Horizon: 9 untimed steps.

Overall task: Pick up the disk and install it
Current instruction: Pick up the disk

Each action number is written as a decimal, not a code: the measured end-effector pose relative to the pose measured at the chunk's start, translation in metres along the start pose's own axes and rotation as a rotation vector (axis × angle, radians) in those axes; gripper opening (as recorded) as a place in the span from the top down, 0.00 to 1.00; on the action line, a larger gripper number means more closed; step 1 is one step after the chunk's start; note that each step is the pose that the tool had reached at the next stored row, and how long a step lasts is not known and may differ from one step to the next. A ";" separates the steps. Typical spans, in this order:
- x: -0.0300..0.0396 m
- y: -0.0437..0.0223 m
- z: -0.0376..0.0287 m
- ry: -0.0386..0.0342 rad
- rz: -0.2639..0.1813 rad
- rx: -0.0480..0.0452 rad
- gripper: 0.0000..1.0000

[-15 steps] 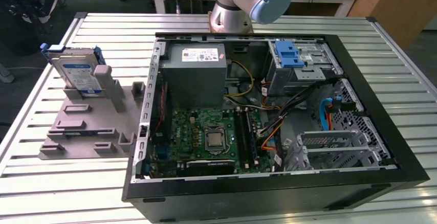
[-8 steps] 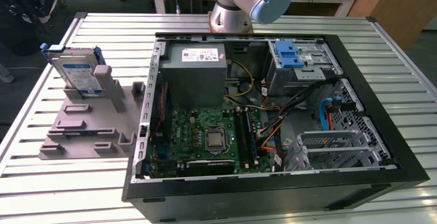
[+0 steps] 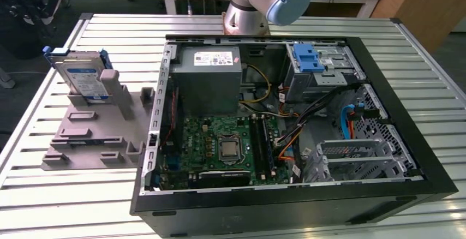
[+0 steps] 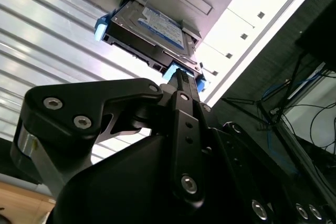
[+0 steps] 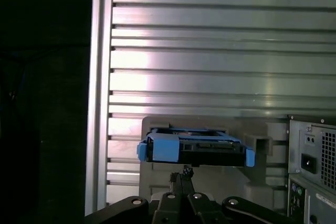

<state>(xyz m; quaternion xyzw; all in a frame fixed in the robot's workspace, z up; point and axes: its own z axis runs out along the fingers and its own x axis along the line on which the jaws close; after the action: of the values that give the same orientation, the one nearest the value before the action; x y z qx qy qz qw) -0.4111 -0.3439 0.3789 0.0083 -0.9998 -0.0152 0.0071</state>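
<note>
The disk (image 3: 80,78) stood on its edge in a gray stand (image 3: 95,124), slotted into the end of the stand nearer my arm's base (image 3: 258,1). The label side faced up and toward the exterior camera, and the blue frame showed along the disk's edges. The stand sat on the slatted metal table (image 3: 109,26), close to the table's edge on the exterior view's left and just beside the open case.

My claw (image 5: 181,174) was closed, its tips drawn together with nothing between them. In the first wrist view it pointed at the narrow end of the disk (image 5: 194,150) and reached its near edge in the picture, with no strip of the stand (image 5: 226,182) showing between the two. The table slats (image 5: 210,51) ran beyond the disk, and the back panel of the case (image 5: 315,150) stood off to one side. In the second wrist view the claw (image 4: 182,80) lined up with a blue corner of the disk (image 4: 152,27), near it and apart from it.

Inside the case the gray power supply (image 3: 207,81) lay against the wall nearest my arm's base, with the green circuit board (image 3: 218,146) next to it. A blue latch (image 3: 309,59) topped the metal drive cage in the case's corner on the exterior view's right.
</note>
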 end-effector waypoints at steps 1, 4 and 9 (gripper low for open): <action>0.0000 0.0000 0.0000 0.0003 -0.010 0.0002 0.89; 0.0002 0.0000 0.0002 0.0019 -0.055 0.0009 0.89; 0.0003 0.0000 0.0004 0.0033 -0.107 0.0016 0.89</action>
<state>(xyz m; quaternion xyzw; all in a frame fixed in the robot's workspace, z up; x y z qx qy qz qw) -0.4114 -0.3439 0.3785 0.0620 -0.9979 -0.0147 0.0079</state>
